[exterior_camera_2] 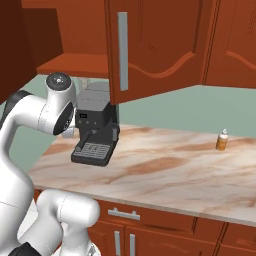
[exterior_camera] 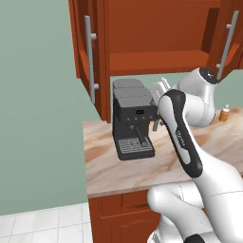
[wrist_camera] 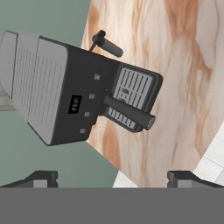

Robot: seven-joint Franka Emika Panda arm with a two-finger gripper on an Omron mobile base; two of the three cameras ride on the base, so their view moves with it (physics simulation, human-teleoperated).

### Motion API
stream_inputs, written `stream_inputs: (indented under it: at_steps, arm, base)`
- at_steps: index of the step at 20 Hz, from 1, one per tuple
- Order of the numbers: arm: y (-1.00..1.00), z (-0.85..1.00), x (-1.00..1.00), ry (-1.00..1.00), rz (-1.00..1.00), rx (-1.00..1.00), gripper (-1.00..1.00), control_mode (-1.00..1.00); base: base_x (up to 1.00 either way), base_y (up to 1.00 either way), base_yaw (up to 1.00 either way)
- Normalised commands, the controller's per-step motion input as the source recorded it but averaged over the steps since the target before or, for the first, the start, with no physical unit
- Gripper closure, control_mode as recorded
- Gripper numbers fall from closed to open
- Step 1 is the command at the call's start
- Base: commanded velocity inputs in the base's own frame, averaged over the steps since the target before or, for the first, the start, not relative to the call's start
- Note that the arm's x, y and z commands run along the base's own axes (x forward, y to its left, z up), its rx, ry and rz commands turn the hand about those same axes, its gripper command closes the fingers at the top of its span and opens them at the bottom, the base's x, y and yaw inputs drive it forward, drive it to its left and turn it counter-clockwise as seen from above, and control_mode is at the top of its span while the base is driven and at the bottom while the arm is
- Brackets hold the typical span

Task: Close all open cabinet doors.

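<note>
both wall cabinet doors stand open above the table (exterior_camera: 142, 173): left door (exterior_camera: 90, 57) swung out edge-on, right door (exterior_camera_2: 150, 47) swung out over the coffee machine (exterior_camera: 133, 121). small bottle (exterior_camera_2: 222, 140) far right on the marble. gripper (wrist_camera: 112, 178) raised over the machine, fingers spread wide apart, holding nothing.
</note>
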Motion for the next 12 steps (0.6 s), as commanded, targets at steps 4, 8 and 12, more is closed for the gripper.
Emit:
stream_inputs:
  at_steps: [4,8,12]
  arm:
    - [0.0,0.0,0.0,0.0,0.0,0.0,-1.0,1.0]
    - [0.0,0.0,0.0,0.0,0.0,0.0,-1.0,1.0]
    - [0.0,0.0,0.0,0.0,0.0,0.0,-1.0,1.0]
  base:
    - [0.42,0.05,0.0]
    - [0.27,0.02,0.0]
    - [0.0,0.0,0.0]
